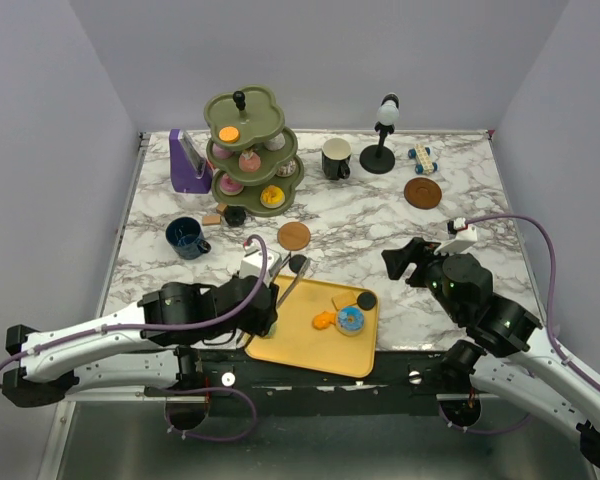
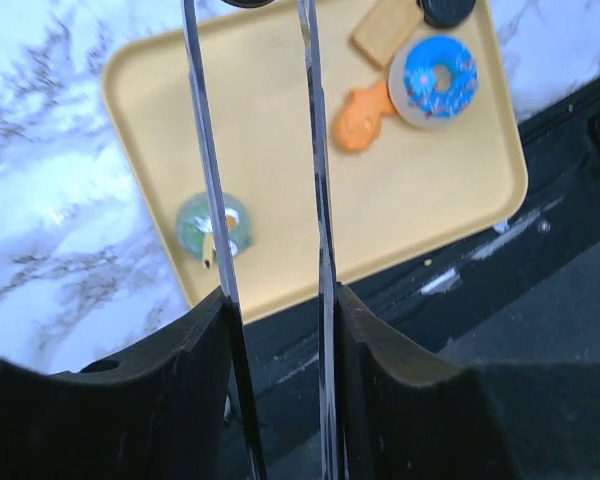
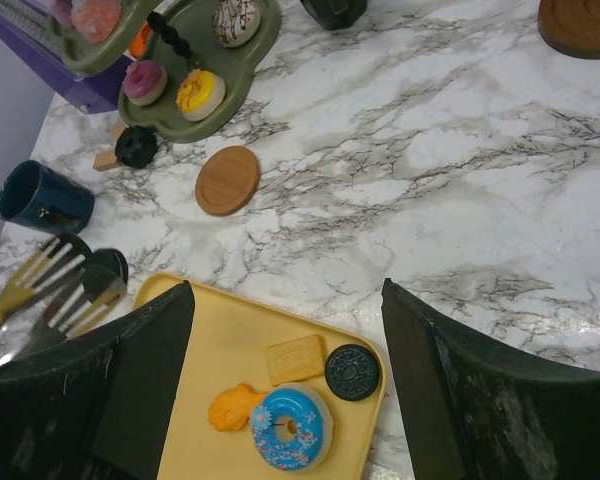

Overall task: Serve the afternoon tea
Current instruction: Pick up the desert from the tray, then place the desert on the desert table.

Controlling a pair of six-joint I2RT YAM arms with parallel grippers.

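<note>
My left gripper [image 1: 263, 300] [image 2: 275, 320] is shut on a pair of metal tongs [image 2: 321, 200] whose tips [image 1: 298, 265] reach over the far edge of the yellow tray [image 1: 290, 345]. Under the tongs' left blade lies a green-iced treat [image 2: 195, 225]. A blue doughnut [image 1: 351, 320] [image 3: 292, 428], an orange fish-shaped cake [image 3: 235, 408], a biscuit [image 3: 295, 358] and a black cookie [image 3: 352, 371] lie at the tray's right. My right gripper [image 1: 405, 262] [image 3: 285, 400] hangs open over the bare marble right of the tray, holding nothing. The olive three-tier stand [image 1: 250, 150] carries several treats.
A dark-blue mug [image 1: 185, 237] stands left, a black cream-lined mug [image 1: 336, 158] at the back. Brown coasters lie at the middle [image 1: 294, 236] and right [image 1: 423, 192]. A purple holder [image 1: 188, 162], a black stand with a white ball [image 1: 383, 135] and a small wheeled toy [image 1: 422, 155] line the back.
</note>
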